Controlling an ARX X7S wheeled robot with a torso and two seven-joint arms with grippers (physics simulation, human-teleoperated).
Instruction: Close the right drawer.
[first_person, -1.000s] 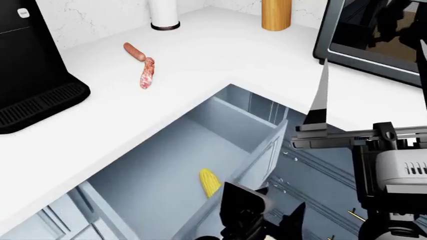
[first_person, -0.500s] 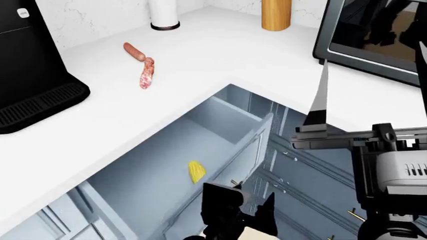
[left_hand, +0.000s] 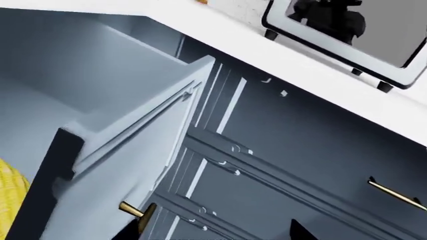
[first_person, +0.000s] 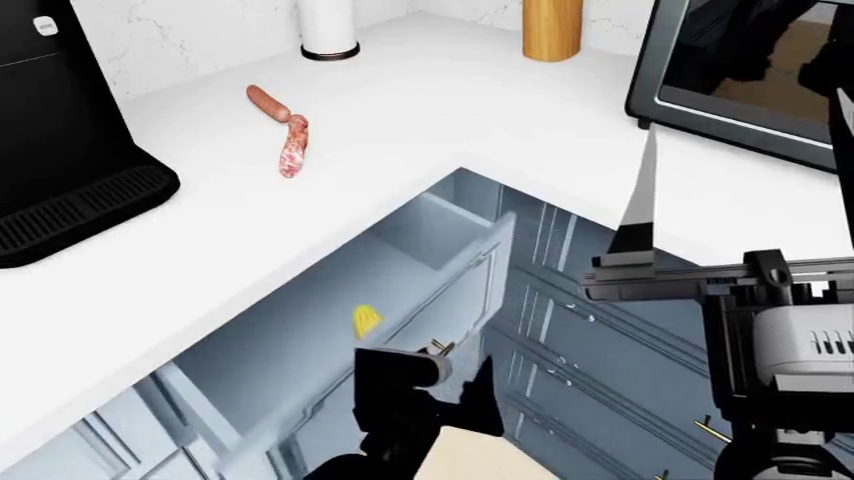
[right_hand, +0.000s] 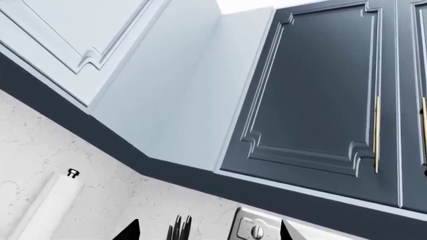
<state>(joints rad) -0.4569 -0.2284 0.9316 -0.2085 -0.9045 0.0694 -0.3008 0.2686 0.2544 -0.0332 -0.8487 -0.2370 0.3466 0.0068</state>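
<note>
Left wrist view: one right drawer (left_hand: 127, 150), partly out, one corn cob (left_hand: 10, 192) inside, one brass handle (left_hand: 132, 210) between the left gripper's (left_hand: 213, 232) spread jaws.

Head view: two sausages (first_person: 283, 130) at 10 o'clock on the countertop (first_person: 400, 110).

Right wrist view: right gripper (right_hand: 207, 231) apart, empty, facing upper cabinets (right_hand: 313, 85).

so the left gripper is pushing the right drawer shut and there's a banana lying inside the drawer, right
Not quite: the yellow thing inside the right drawer is a corn cob, not a banana; the head view shows its rows of kernels. The rest holds: the left gripper is at the drawer front by the brass handle, with the drawer partly open.
</note>
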